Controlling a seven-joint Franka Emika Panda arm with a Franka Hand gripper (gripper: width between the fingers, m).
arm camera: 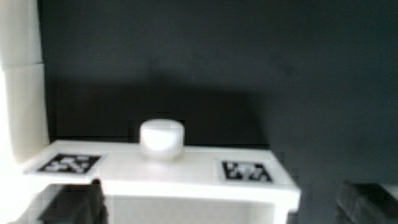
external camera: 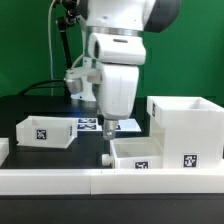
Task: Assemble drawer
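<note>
A small white open-top tray (external camera: 138, 151) with a square tag on its front lies near the front rail. My gripper (external camera: 108, 128) hangs just above this tray's end on the exterior view's left. In the wrist view the tray's end face (arm camera: 169, 172) shows two tags and a white knob (arm camera: 162, 137). My gripper (arm camera: 222, 205) is open, with one dark finger (arm camera: 71, 205) on each side of that end and nothing held. A second tagged tray (external camera: 45, 131) lies at the exterior view's left. The tall hollow housing (external camera: 186, 122) stands at the right.
A long low white rail (external camera: 90, 181) runs along the table's front edge. The marker board (external camera: 88, 123) lies flat behind the gripper. A white surface (arm camera: 16, 80) borders the black table in the wrist view.
</note>
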